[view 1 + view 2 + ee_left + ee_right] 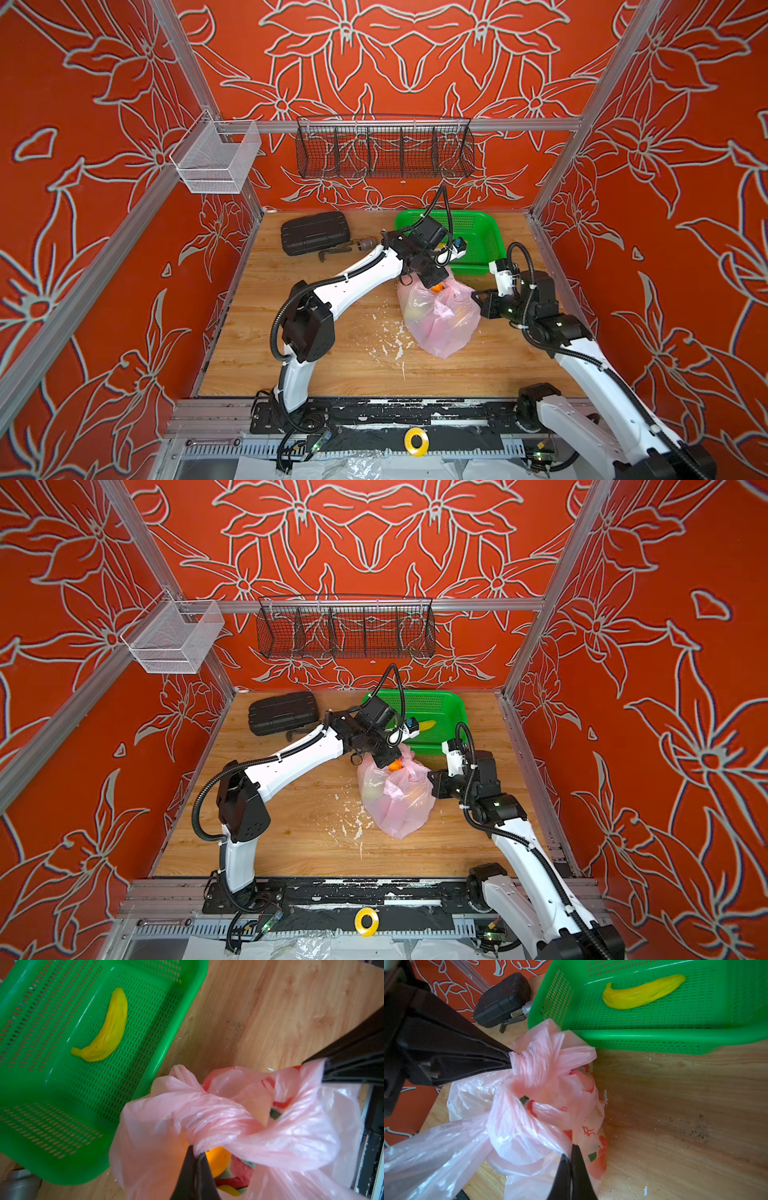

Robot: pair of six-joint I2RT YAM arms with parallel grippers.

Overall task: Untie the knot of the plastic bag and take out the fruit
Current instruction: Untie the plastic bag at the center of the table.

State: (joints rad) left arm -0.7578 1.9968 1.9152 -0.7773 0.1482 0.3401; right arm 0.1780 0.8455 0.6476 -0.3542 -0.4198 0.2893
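The bag [436, 328] sat on the bench [324, 357] beside the basket [492, 237] — fruit [220, 1160] inside, knot [529, 1093] tied — left end effector [196, 1153] and right end effector [571, 1150] each clamped on the bag.

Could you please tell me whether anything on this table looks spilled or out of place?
Yes: white flakes lie scattered on the wooden table beside the plastic bag, like chipped debris. The banana lies flat in the green basket.
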